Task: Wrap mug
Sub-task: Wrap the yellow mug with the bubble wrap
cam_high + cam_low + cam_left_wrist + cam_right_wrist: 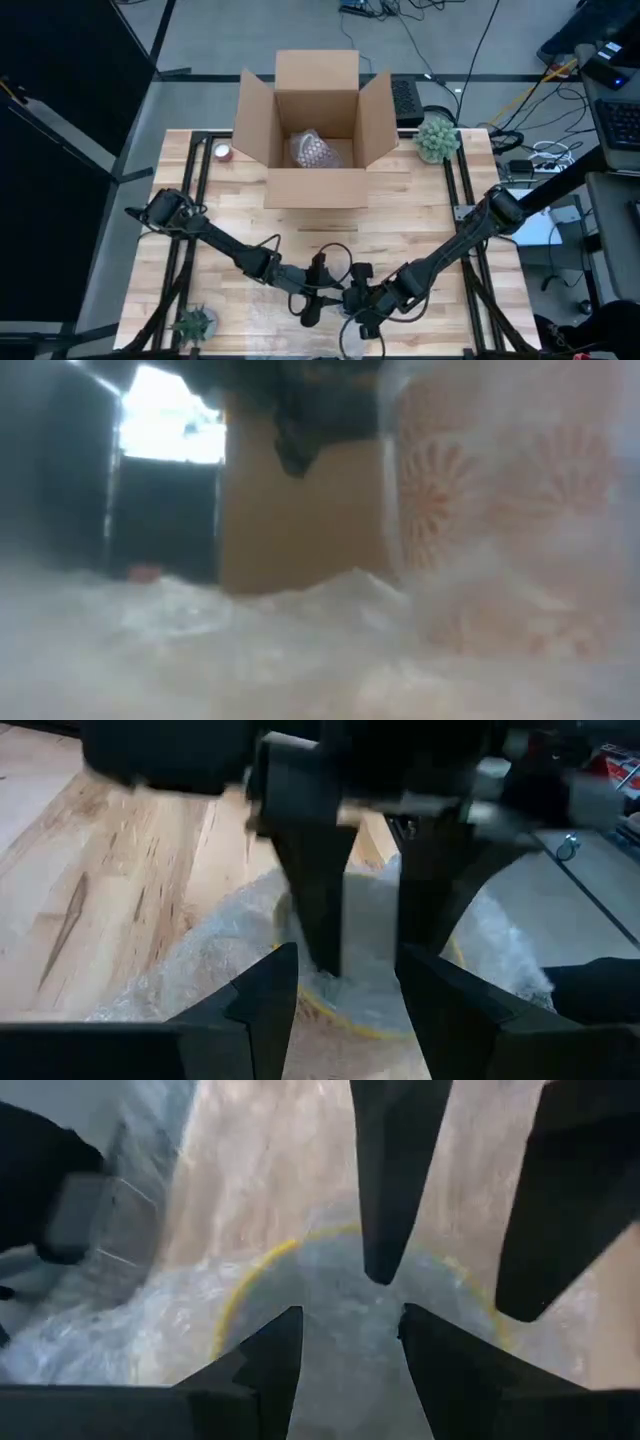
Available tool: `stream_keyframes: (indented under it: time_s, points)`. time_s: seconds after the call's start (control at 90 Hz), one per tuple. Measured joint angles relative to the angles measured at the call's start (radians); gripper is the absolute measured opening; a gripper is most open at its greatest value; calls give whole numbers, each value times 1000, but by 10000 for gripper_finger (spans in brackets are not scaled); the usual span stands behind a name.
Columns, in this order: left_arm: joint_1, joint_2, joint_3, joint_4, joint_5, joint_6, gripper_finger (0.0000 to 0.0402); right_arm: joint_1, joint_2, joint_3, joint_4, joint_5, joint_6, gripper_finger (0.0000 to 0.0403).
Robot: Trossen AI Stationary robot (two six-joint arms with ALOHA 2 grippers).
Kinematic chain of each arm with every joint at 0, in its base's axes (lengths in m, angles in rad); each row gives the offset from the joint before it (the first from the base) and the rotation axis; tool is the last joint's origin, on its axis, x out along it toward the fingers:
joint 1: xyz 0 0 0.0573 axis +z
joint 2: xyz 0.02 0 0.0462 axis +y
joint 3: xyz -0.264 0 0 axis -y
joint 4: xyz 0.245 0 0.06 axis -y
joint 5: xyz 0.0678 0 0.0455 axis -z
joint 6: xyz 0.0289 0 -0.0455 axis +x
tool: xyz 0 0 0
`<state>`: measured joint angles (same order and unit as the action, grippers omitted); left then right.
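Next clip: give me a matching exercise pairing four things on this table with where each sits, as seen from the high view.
Things:
1. cardboard box
2. bubble-wrapped bundle
3. round green plant
4. spiky green plant

Places:
A. near the table's near-left corner, beside the left arm
B. at the table's far edge, in the middle, flaps open
C. inside the box
D. beside the box's right flap, at the far edge

Pairs: 1-B, 2-C, 3-D, 4-A
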<state>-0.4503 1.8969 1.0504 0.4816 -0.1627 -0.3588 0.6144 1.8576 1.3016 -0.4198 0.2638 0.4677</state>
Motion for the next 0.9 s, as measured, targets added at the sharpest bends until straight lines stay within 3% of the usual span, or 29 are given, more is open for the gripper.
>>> stream_keyframes:
  time_s: [0.9]
  points:
    - [0,0,0,3,0,-2,164,-13,24,0,-3,-9,-13,157]
